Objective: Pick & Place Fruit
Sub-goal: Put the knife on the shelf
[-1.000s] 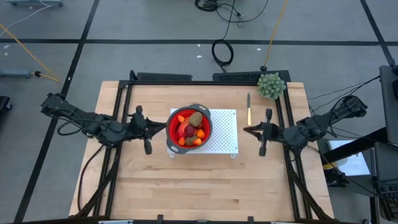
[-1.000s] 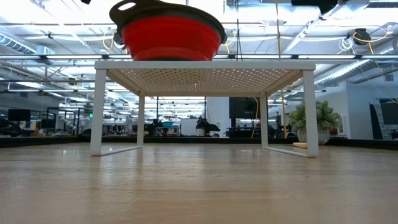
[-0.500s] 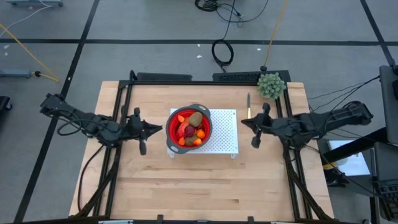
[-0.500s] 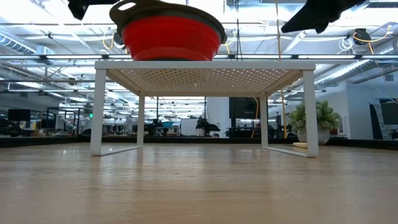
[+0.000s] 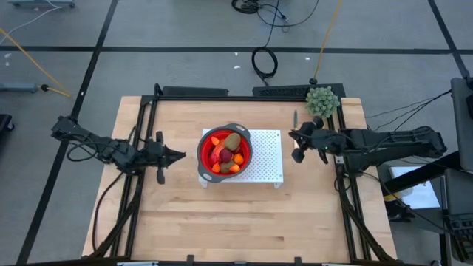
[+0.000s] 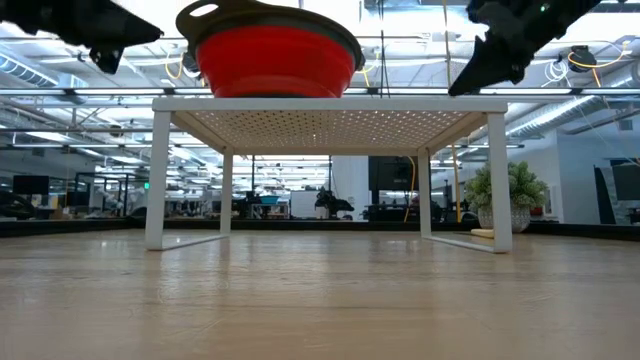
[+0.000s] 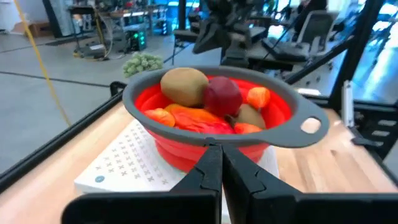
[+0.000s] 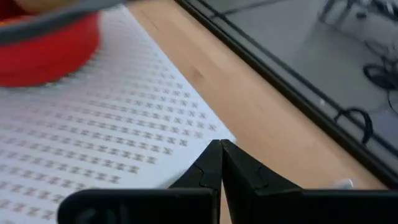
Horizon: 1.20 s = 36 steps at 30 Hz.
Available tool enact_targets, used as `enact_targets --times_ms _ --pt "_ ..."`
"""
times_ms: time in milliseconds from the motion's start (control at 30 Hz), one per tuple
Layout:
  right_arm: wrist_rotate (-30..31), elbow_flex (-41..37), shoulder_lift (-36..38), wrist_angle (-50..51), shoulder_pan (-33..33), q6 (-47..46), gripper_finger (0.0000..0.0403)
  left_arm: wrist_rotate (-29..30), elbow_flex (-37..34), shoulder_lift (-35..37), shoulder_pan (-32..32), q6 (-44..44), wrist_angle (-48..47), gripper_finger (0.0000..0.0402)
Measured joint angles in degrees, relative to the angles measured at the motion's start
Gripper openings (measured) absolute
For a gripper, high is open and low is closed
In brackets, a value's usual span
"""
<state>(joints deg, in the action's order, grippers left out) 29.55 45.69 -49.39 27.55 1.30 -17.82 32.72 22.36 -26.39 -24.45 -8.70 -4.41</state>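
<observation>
The fruit [image 5: 226, 151] lies heaped in a red bowl with a grey rim [image 5: 201, 155]. A brown oval [image 7: 184, 86], a dark red ball [image 7: 222, 97] and orange pieces [image 7: 258, 97] show. The bowl stands on a white perforated shelf [image 5: 267, 165] at mid-table. My left gripper [image 5: 182, 154] is shut, level and empty, left of the bowl and pointing at it [image 7: 221, 148]. My right gripper [image 5: 291, 135] is shut and empty over the shelf's far right corner [image 8: 221, 144], tilted down.
A green bushy ball [image 5: 322, 101] stands at the far right corner. A slim knife [image 5: 295, 120] lies beside the shelf, partly under my right gripper. Black rails [image 5: 145, 125] frame the table. Bare wood [image 5: 236, 222] fills the near half.
My left gripper has drawn back from the bowl toward the table's left edge and sunk lower. My right gripper has swung toward the far edge, past the shelf's right side, and dipped down into the low view. The bowl and fruit have kept still.
</observation>
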Motion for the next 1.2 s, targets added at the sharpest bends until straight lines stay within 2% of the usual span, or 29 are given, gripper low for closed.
enact_targets --times_ms 200,567,833,1067,1200 --pt "-1.36 0.0 -0.26 4.35 -5.73 -3.56 0.0 -3.91 -5.1 5.9 0.0 2.32 3.69 0.0004" --pt "-3.07 0.02 -3.99 11.66 -15.22 -5.58 0.001 -4.32 -8.56 9.6 0.0 4.16 3.61 0.0002" --pt "-4.28 0.02 -10.56 11.85 -20.8 -4.88 0.006 -4.4 -10.23 9.62 0.0 2.55 2.93 0.0014" --pt "-4.48 0.02 -14.08 13.66 -25.54 -5.45 0.0124 -4.43 -11.33 9.6 -0.01 0.01 2.85 0.0002" --pt "-9.9 0.02 -15.62 13.45 -27.9 -5.52 0.0154 -4.43 -11.33 9.6 0.0 -0.11 2.89 0.001"
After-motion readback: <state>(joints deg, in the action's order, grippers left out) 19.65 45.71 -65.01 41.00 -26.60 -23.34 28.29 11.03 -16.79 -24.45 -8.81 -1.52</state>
